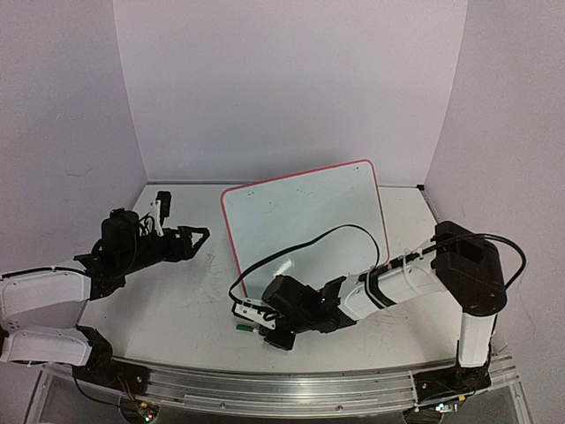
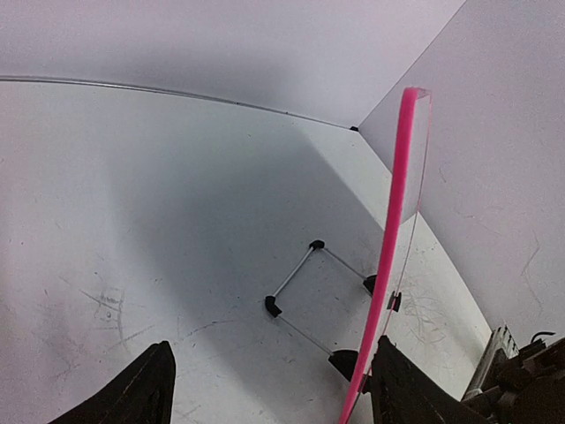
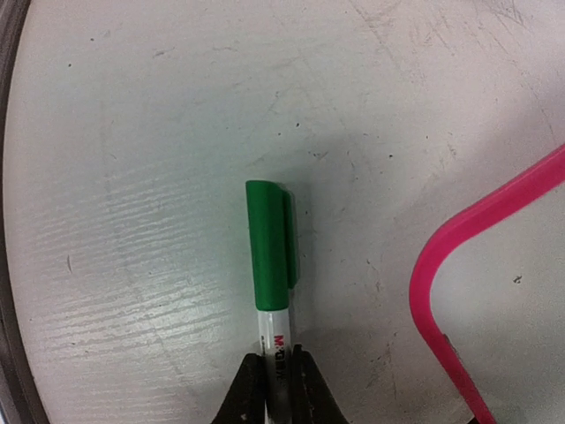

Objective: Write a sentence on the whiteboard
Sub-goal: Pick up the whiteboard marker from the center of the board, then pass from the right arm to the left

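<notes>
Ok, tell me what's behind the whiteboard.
A wire stand with black feet sits behind the whiteboard on the table. From the top view the whiteboard itself covers it.

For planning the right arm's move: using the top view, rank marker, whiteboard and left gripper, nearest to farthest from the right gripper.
1. Marker: held in the right gripper, at the front.
2. Whiteboard: just behind it, centre.
3. Left gripper: open, beyond the board's left edge.
</notes>
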